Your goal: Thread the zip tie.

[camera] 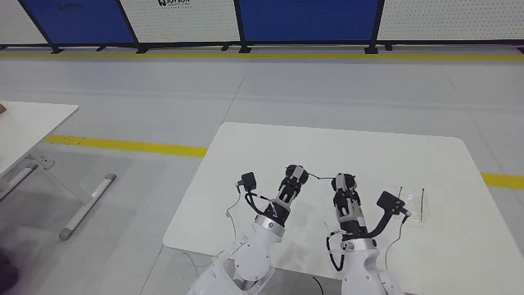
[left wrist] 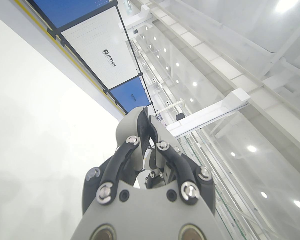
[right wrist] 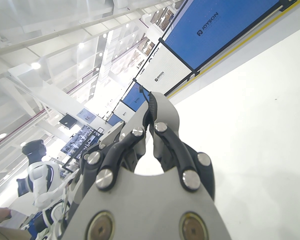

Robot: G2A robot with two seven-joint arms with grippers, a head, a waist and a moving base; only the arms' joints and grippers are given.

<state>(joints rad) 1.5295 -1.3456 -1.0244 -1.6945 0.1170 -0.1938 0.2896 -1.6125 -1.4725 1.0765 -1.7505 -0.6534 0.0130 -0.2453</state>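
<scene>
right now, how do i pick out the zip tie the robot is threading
On the white table, find the two grippers facing each other. The zip tie is the thin black strip pinched in the jaws of both left gripper and right gripper, unlike the dark strips lying loose farther right.

**White table with thin strips beside the right pincer**

A white table [camera: 352,143] with rounded corners stands on a pale grey floor [camera: 164,98]. The right pincer [camera: 340,179] is over the near half of the tabletop, and the smooth white surface stretches well ahead of it and out to both sides. To the right of this pincer, and a little nearer the robot, a few thin dark strips [camera: 422,203] lie on the tabletop. They are too small to identify.
</scene>
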